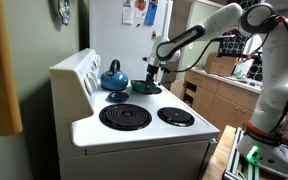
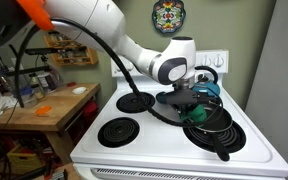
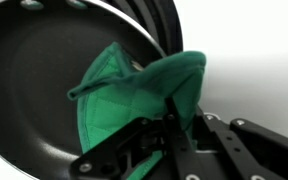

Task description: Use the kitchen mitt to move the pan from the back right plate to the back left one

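**A:** Can any brand or writing be read?

**B:** None can be made out. Sheets of paper (image 1: 136,10) are stuck on the white surface beyond the stove (image 1: 89,130), but their print is too small. The marks on the control panel (image 1: 79,72) are blurred. A patterned round plate (image 2: 169,15) is hung on the wall above the stove's back edge, and no words can be read on it.

**A:** How is the gripper (image 3: 167,128) set?

**B:** It is seen almost closed, its fingers pinched onto the kitchen mitt (image 3: 124,90). The teal cloth is folded over the rim of the pan (image 3: 29,90), so the rim is clamped through the fabric.

**A:** Where is the pan found?

**B:** In an exterior view the pan (image 1: 144,88) is seen toward the far edge of the stove, just beside the blue kettle (image 1: 113,75). In an exterior view from the front, the mitt (image 2: 200,112) is seen in front of the kettle. It is set apart from the back left burner (image 2: 136,101), toward the front right corner.

**A:** What is hidden or unclear?

**B:** The pan's handle can be picked out from the front. Whether the pan is lifted or resting cannot be told. From the front it is partly masked by the gripper and a black cable (image 2: 134,72). In the wrist view it is cut off at the left and top edges.
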`<move>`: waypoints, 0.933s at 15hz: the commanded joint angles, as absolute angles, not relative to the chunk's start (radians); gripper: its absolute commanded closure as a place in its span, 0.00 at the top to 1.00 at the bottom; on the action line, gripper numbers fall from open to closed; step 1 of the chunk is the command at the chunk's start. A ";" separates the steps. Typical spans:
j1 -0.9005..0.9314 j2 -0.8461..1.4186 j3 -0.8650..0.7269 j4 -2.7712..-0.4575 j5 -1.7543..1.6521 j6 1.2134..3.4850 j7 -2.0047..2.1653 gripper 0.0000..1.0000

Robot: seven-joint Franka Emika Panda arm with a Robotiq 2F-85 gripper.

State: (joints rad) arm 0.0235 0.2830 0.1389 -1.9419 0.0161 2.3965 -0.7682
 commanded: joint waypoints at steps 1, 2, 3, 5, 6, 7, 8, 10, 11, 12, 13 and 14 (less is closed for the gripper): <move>0.044 0.277 0.137 -1.951 -0.030 2.419 -0.725 0.04; 0.047 0.277 0.141 -1.953 -0.032 2.427 -0.726 0.04; 0.051 0.279 0.143 -1.952 -0.036 2.430 -0.718 0.04; 0.056 0.284 0.154 -1.952 -0.028 2.430 -0.721 0.04; 0.059 0.285 0.157 -1.952 -0.027 2.427 -0.718 0.04; 0.060 0.285 0.161 -1.953 -0.025 2.422 -0.722 0.04; 0.063 0.286 0.159 -1.955 -0.036 2.422 -0.720 0.04; 0.063 0.286 0.153 -1.963 -0.064 2.426 -0.734 0.04; 0.058 0.291 0.155 -1.965 -0.061 2.428 -0.748 0.11; 0.057 0.297 0.157 -1.967 -0.061 2.432 -0.750 0.36; 0.057 0.305 0.157 -1.966 -0.062 2.436 -0.749 0.38; 0.056 0.310 0.158 -1.965 -0.058 2.440 -0.753 0.39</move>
State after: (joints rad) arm 0.0603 0.2885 0.1554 -1.9426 -0.0462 2.4143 -0.7432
